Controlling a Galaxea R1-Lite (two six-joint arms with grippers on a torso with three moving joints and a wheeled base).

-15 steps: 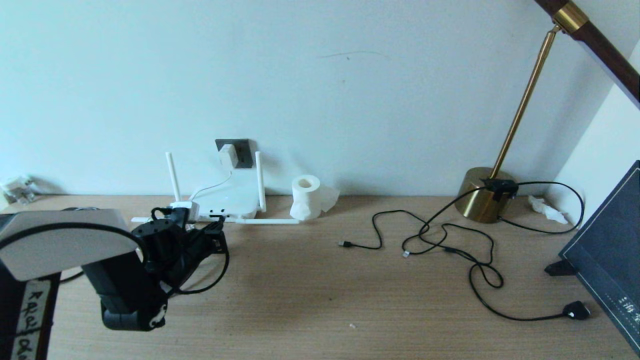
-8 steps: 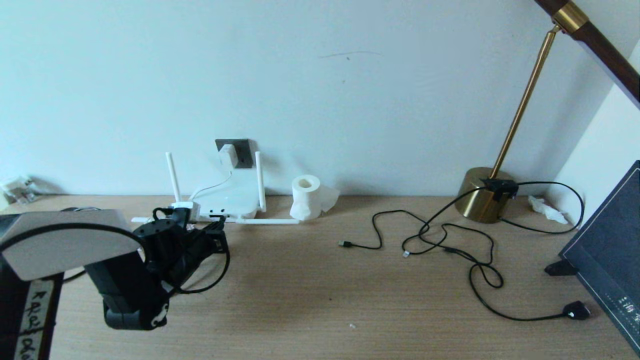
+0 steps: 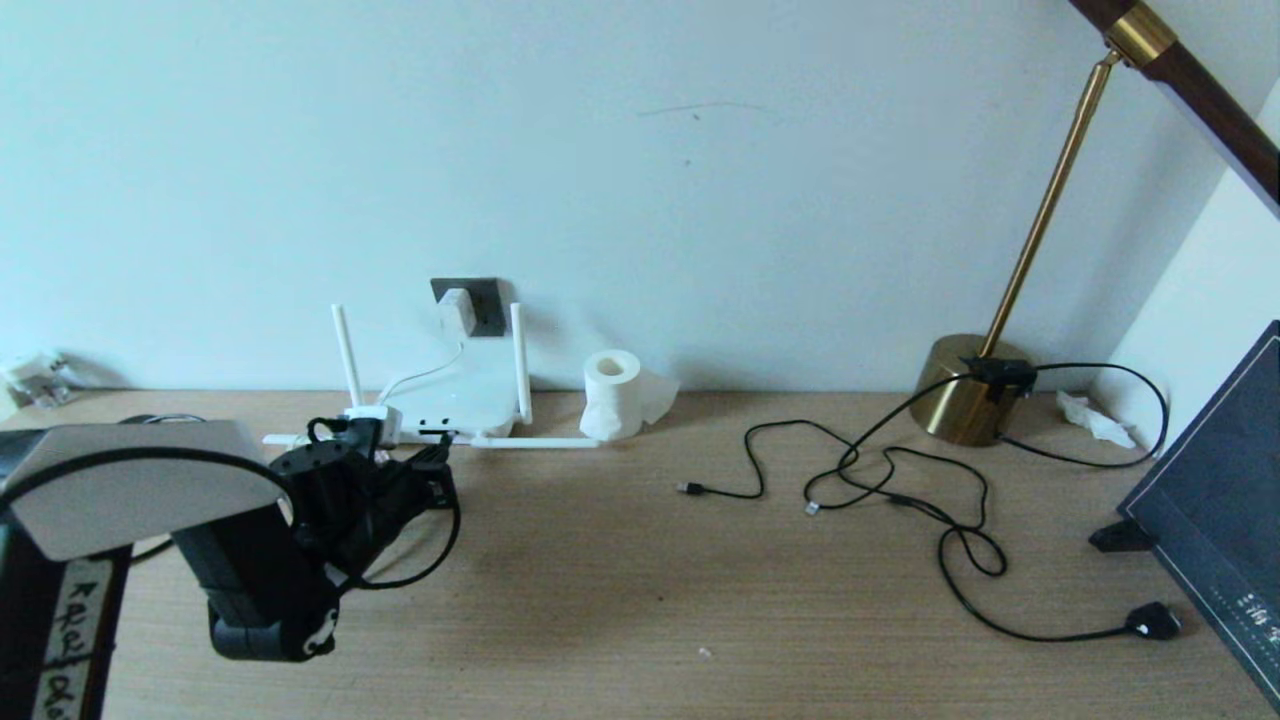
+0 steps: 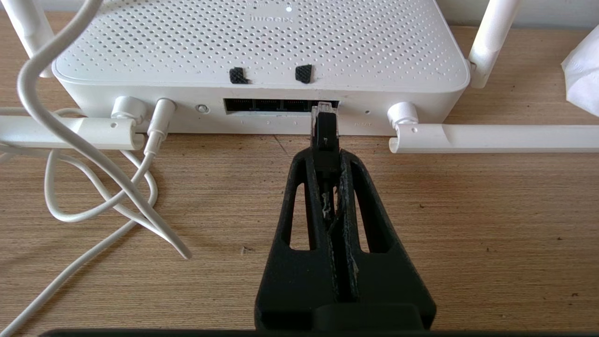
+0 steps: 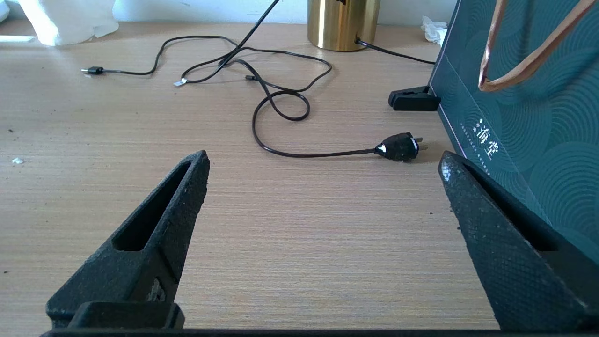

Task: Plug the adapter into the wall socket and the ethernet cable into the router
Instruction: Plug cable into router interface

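The white router [image 3: 455, 398] lies flat by the wall, its dark ports facing me [image 4: 281, 105]. My left gripper [image 3: 432, 472] [image 4: 325, 157] is shut on the ethernet cable's black plug [image 4: 325, 133]. The plug's clear tip is at the mouth of the rightmost port; how far in it reaches I cannot tell. The black cable [image 3: 440, 555] loops back under the arm. The white adapter [image 3: 456, 312] sits in the dark grey wall socket [image 3: 489, 302], and its white cord [image 4: 70, 140] runs to the router. My right gripper [image 5: 323, 164] hovers open over bare desk, off the head view.
A toilet-paper roll [image 3: 612, 395] stands right of the router. A brass lamp base [image 3: 975, 392], tangled thin black cords [image 3: 900, 490] and the lamp plug [image 3: 1152, 620] occupy the right side. A dark green bag [image 3: 1215, 500] stands at the far right. Two router antennas lie flat.
My left arm has barely moved with the plug held at the router's ports. Nothing else has moved.
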